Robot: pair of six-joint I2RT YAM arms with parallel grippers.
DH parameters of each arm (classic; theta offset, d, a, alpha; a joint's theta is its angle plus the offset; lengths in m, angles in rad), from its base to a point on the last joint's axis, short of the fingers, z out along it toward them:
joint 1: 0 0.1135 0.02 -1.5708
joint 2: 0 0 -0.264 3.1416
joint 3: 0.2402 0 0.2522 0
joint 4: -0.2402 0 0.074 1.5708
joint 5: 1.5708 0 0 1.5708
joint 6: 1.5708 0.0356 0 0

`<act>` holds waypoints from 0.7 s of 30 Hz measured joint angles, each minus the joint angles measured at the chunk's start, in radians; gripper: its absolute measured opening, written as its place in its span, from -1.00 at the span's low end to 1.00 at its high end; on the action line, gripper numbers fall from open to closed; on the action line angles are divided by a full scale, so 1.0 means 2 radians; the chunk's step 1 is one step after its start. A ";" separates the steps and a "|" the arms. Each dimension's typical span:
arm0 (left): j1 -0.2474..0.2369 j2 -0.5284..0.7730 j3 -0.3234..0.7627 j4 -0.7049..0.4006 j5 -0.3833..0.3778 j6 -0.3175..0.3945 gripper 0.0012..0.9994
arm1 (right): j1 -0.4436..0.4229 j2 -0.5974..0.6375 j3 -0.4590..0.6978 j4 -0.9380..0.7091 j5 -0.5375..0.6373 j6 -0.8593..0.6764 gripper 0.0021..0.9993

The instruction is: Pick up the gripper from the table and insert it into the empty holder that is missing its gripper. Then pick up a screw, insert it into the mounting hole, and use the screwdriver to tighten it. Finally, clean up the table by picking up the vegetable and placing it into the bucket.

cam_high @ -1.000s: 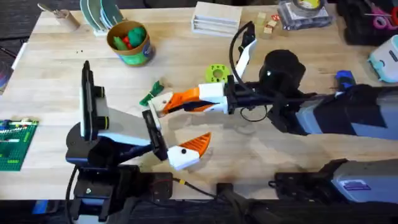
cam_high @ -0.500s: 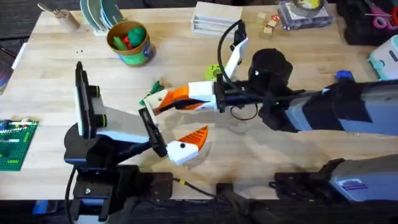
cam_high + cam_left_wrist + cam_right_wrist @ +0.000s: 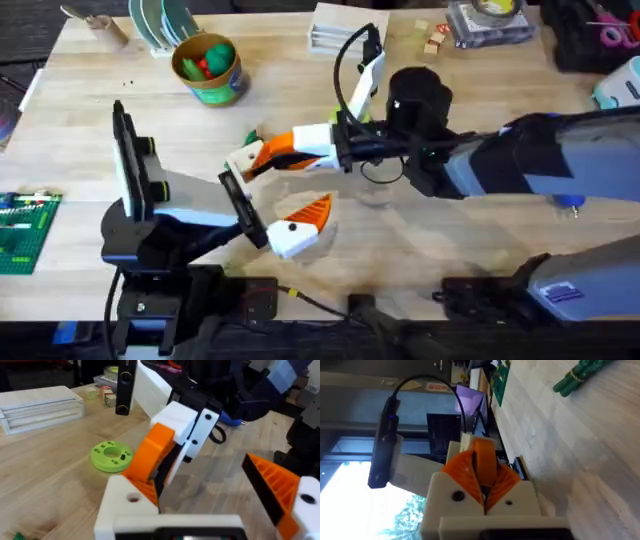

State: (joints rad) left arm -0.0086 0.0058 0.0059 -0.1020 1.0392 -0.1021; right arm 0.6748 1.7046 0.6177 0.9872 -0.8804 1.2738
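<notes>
Nearest the bases, the left gripper (image 3: 295,225) sits low over the desk (image 3: 90,130) with its fingers apart. One side carries an orange ribbed finger (image 3: 272,487). The other side is the bare white holder (image 3: 127,505).

Just beyond, the right gripper (image 3: 255,160) reaches across the middle. Its two orange fingers are clamped on the finger piece (image 3: 150,455). The piece is tilted, with its lower end at the holder; actual contact cannot be confirmed.

A green disc (image 3: 111,455) lies on the desk behind the piece. The vegetable (image 3: 250,137) lies on the desk just beyond the right gripper's tip. The bucket (image 3: 225,85) stands farther back on the left, well apart from both grippers.
</notes>
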 joint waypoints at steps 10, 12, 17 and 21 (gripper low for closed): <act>0.000 0.000 0.000 0.000 0.001 -0.001 0.99 | -0.003 0.000 0.005 -0.011 -0.009 -0.038 -0.99; 0.000 0.000 0.000 0.000 0.001 -0.001 0.99 | -0.003 0.000 0.005 -0.011 -0.012 -0.039 -0.99; 0.000 0.000 0.000 -0.001 0.008 0.000 0.99 | -0.012 0.000 0.006 -0.013 -0.040 -0.050 -0.94; -0.002 0.000 0.000 -0.002 0.016 0.002 0.99 | -0.020 0.001 0.007 -0.016 -0.065 -0.058 -0.74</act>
State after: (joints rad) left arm -0.0131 0.0055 0.0067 -0.1066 1.0720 -0.0991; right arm 0.6341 1.7057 0.6323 0.9554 -1.0106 1.1578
